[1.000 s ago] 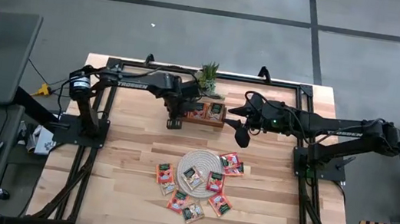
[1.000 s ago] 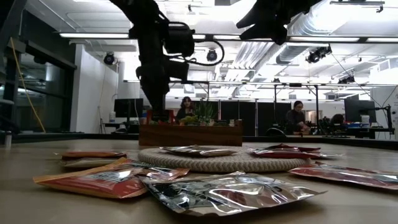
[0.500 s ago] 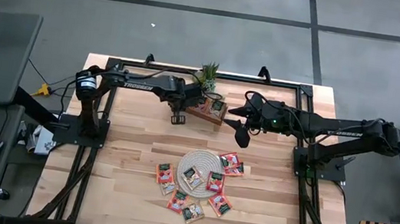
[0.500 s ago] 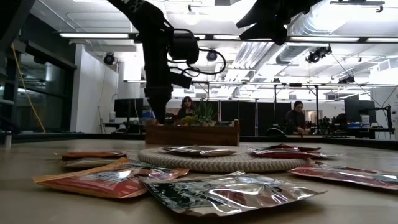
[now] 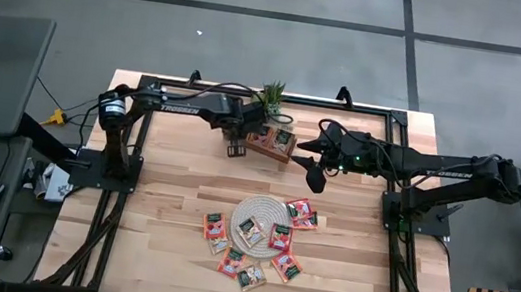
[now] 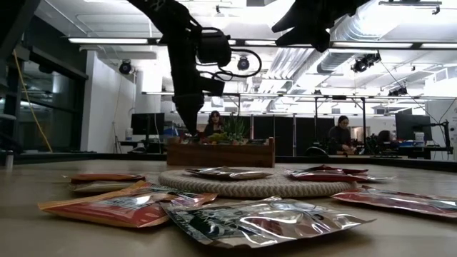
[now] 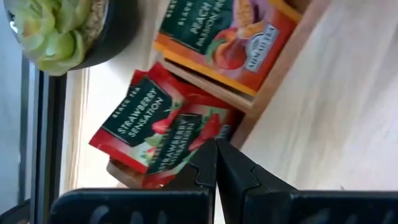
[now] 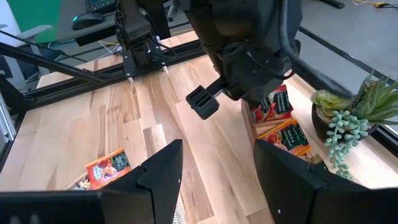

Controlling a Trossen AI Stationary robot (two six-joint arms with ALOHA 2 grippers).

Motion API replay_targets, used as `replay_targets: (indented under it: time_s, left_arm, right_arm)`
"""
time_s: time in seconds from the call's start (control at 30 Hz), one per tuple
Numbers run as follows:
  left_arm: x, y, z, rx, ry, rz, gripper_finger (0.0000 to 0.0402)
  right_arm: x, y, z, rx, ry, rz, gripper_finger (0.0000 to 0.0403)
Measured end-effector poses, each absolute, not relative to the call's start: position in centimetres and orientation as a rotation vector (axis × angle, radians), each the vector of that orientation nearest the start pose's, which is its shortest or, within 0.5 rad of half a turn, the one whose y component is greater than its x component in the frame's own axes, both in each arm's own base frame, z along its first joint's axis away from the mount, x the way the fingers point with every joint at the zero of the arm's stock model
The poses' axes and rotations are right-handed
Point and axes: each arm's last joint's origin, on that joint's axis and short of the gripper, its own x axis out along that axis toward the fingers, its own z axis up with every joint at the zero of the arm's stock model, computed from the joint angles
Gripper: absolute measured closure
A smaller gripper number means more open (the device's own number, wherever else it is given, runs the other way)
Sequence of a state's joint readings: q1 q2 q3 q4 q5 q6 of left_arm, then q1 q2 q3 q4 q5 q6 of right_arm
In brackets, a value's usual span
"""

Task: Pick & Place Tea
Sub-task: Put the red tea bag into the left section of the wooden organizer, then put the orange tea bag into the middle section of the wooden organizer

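Left hand [image 5: 233, 148]: fingers pressed together, holding nothing, at the left end of the wooden tray [image 5: 271, 143], which lies askew on the counter [image 5: 162, 204].
Right hand [image 5: 317, 181]: fingers apart and empty, raised over the counter just right of the tray.
Around the left hand: a potted succulent [image 5: 271, 99] just behind it; the tray's wooden wall [image 7: 261, 93] directly ahead.
In the tray: strawberry sachets [image 7: 158, 134] in the compartment nearest the left hand, a peach sachet [image 7: 227, 34] in the next one; the exact count cannot be told.
Tea on the counter: about nine sachets [image 5: 281, 236], well in front of both hands.
Woven mat [image 5: 267, 214]: round; about two sachets on it, the rest scattered around its edge.
Between hands and loose tea: bare counter.
Background: two people seated [image 6: 341, 135] beyond the counter.
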State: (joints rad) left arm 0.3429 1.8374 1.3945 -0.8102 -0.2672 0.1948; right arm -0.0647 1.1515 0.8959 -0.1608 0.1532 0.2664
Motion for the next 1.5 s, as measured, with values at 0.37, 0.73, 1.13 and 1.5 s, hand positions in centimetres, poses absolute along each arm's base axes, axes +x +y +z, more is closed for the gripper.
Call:
replay_targets:
  time_s: [0.37,0.73,1.13,1.5]
  left_arm:
    - [33.5,16.2,22.0,0.098,1.265,0.592,0.0402]
    - [32.2,15.5,23.0,-0.003,1.305,0.597,0.0402]
    - [30.0,15.4,28.8,0.070,1.083,0.769,0.0402]
    - [28.6,13.8,30.3,0.003,1.065,0.671,0.0402]
  right_arm:
    - [25.2,-2.1,30.2,0.244,0.386,-0.270,0.0210]
    - [25.0,-2.0,29.8,0.282,0.423,-0.277,0.0210]
    - [24.8,-2.0,29.4,0.282,0.472,-0.277,0.0210]
    - [24.6,-1.4,28.9,0.372,0.553,-0.174,0.0210]
